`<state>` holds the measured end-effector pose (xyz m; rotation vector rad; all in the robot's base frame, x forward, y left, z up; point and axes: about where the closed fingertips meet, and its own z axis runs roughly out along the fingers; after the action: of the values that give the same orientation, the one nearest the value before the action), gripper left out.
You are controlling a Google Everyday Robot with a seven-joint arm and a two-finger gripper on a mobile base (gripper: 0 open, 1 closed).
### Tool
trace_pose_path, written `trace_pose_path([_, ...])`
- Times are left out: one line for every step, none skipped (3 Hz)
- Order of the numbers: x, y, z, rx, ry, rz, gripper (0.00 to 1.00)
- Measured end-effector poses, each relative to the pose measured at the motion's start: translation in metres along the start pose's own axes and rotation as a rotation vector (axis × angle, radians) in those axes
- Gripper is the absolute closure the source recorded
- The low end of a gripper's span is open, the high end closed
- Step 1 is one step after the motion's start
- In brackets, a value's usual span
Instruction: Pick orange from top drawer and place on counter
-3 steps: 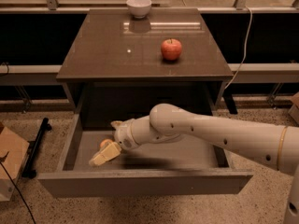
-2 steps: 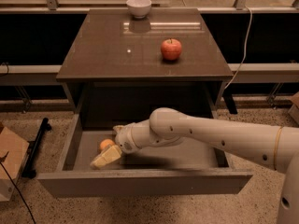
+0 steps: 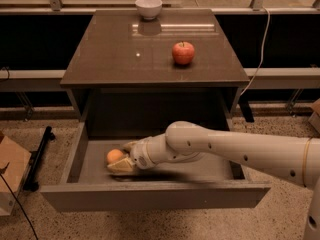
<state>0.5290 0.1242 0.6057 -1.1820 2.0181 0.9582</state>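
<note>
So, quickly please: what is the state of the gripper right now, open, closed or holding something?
Gripper: inside the top drawer, right at the orange; it is about half open and closing.

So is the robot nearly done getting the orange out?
Not yet. Done: the top drawer is open. Happening now: the hand is down inside it, right at the orange. Left: lift the orange out and set it on the counter, where an apple and a bowl sit.

Inside open top drawer, claw just beside orange.
</note>
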Motion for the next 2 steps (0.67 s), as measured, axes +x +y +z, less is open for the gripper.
trace_pose_path([-0.008,-0.003,-0.016,0.030,-0.028,0.000,0.74])
trace_pose_path([-0.035,-0.010,-0.050,0.060,-0.091,-0.017,1.00])
